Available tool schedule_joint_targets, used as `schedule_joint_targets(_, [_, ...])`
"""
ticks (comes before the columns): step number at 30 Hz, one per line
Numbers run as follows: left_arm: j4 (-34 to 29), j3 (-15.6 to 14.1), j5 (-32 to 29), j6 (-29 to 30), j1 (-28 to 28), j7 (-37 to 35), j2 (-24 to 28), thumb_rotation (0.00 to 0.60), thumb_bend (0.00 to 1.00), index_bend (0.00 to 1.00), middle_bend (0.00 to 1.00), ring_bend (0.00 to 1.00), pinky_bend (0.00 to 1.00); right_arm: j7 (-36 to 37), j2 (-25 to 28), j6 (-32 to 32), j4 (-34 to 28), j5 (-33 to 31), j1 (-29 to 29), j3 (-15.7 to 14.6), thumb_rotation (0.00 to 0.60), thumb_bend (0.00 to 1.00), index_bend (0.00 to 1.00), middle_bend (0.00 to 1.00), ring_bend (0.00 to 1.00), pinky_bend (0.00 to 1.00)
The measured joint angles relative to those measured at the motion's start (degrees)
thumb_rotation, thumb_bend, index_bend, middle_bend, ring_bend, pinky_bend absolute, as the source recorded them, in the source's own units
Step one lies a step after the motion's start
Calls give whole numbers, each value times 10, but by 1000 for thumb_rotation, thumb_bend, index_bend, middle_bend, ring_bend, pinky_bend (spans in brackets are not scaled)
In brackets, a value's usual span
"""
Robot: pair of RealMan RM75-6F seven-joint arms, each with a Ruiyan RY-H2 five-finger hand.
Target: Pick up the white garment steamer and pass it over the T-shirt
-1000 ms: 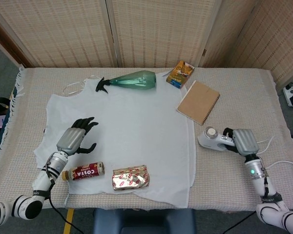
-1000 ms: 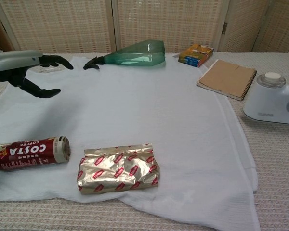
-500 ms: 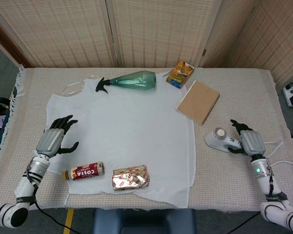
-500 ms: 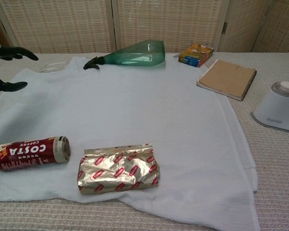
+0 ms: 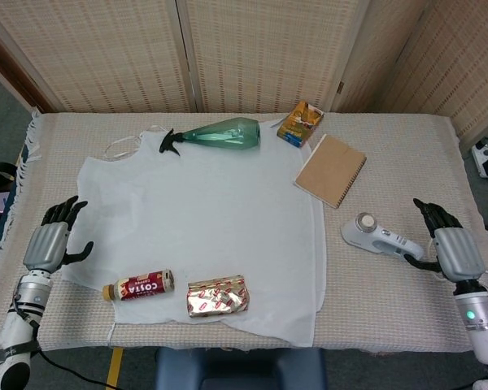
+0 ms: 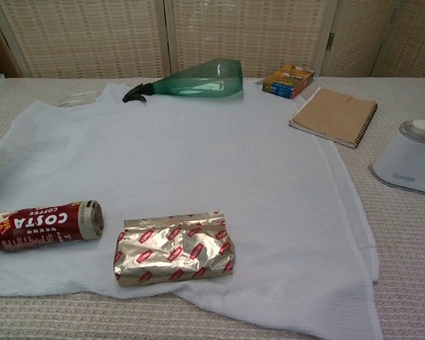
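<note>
White garment steamer (image 5: 380,236) lies on the table just right of the T-shirt (image 5: 203,227), ungrasped. The right hand (image 5: 454,246) sits just beside its handle, fingers spread and empty (left hand (image 5: 50,241) likewise, far off). Judged: grasp pending; next, close around the handle.

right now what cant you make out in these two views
- Steamer: the chest view's right edge cuts off its handle.
- Both hands: outside the chest view; the head view alone shows the left hand and right hand.
- Whether the right hand touches the steamer's handle: they sit too close in the head view to tell.
- Box print: too small in both views.
- Foil pack print: too small and crumpled to read.
</note>
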State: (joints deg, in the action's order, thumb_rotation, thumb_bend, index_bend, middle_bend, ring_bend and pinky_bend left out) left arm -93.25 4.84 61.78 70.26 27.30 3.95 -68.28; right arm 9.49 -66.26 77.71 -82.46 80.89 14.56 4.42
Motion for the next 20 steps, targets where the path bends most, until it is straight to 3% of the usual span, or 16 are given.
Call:
schedule_joint_targets(9, [12, -16, 69, 125, -76, -5, -16, 600, 366, 153, 75, 12, 0, -25, 27, 95, -38, 50, -77, -31, 600, 151, 1, 169, 92, 224])
schedule_joint_targets(15, [23, -43, 133, 201, -140, -6, -23, 600, 314, 161, 85, 19, 0, -10, 21, 101, -32, 48, -97, -40, 600, 154, 0, 151, 61, 224])
schedule_joint_targets(20, [15, -63, 159, 227, -177, 1, -18, 600, 310, 159, 85, 19, 0, 19, 14, 104, -22, 53, -104, -40, 600, 153, 0, 151, 60, 224])
